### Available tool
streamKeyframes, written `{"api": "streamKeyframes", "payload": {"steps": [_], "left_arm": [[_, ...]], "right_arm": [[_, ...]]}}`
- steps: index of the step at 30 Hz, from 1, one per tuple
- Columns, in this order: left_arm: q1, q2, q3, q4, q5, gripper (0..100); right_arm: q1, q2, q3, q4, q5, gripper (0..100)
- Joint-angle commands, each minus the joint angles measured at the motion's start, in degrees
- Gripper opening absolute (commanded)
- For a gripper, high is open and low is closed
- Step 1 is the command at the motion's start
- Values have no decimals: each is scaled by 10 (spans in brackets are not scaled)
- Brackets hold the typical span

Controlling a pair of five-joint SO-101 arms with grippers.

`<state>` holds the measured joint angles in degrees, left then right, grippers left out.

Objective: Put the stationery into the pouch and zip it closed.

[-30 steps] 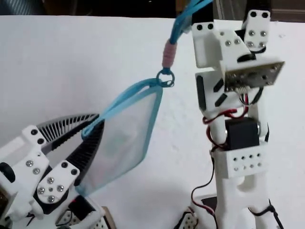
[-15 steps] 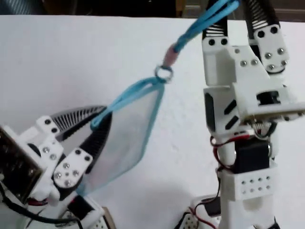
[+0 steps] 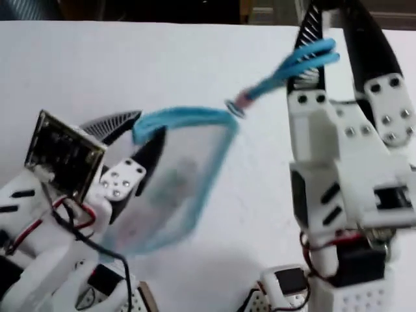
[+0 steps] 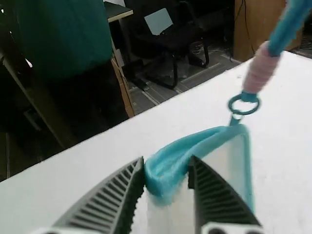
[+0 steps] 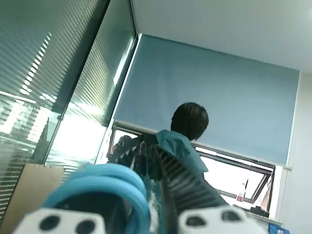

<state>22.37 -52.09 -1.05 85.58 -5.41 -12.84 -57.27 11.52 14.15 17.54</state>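
White tabletop [image 3: 130, 58] runs under both arms, with a dim office floor beyond its far edge in the left wrist view; hanging above it, off the surface, is the flat translucent mesh pouch with sky-blue trim [image 3: 175, 182], stretched between the two arms and tilted. Its blue zip edge [image 3: 185, 117] faces up and reads as two bands lying apart between the corners; whether any stationery lies inside I cannot tell through the mesh.

At the corner farthest from the left arm sits the small metal zip ring [image 3: 232, 107]; a short pink sleeve [image 3: 244, 99] joins it to a looped sky-blue cord strap [image 3: 305, 62].

The left gripper [image 3: 140, 127] is pinched on the opposite corner of the pouch; in its own view the ribbed grey fingers [image 4: 117, 195] squeeze the bunched blue trim [image 4: 168, 173] between them, with the ring [image 4: 243, 105] and pink sleeve [image 4: 258, 68] beyond. The right gripper [image 3: 335, 39] stands up over the far edge of the table, jaws drawn narrow with the strap loop [image 5: 97, 192] lodged between them near one finger.

As a judgement, loading looks finished and the zipping step is in hand but not near its end; the teeth do not look shut the whole way. Left to do: draw the zip home, let go the strap, and set the pouch down.

Behind the right gripper hang a blue roller blind [image 5: 209, 97] and slatted window blinds [image 5: 44, 73].
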Motion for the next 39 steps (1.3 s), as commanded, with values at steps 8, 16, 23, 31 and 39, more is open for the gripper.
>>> {"api": "streamKeyframes", "payload": {"steps": [8, 16, 23, 31, 39], "left_arm": [[-58, 9, 137, -74, -69, 229], [-102, 4, 98, -31, -64, 226], [-103, 4, -65, 135, -63, 226], [-109, -48, -188, 168, -18, 227], [-84, -160, -92, 170, 81, 229]], "right_arm": [[-66, -22, -11, 6, 6, 16], [-103, 45, -8, 29, 6, 16], [-133, 100, -11, 27, 3, 16], [-207, 155, -11, 23, 3, 16], [-234, 233, -11, -47, 3, 16]]}}
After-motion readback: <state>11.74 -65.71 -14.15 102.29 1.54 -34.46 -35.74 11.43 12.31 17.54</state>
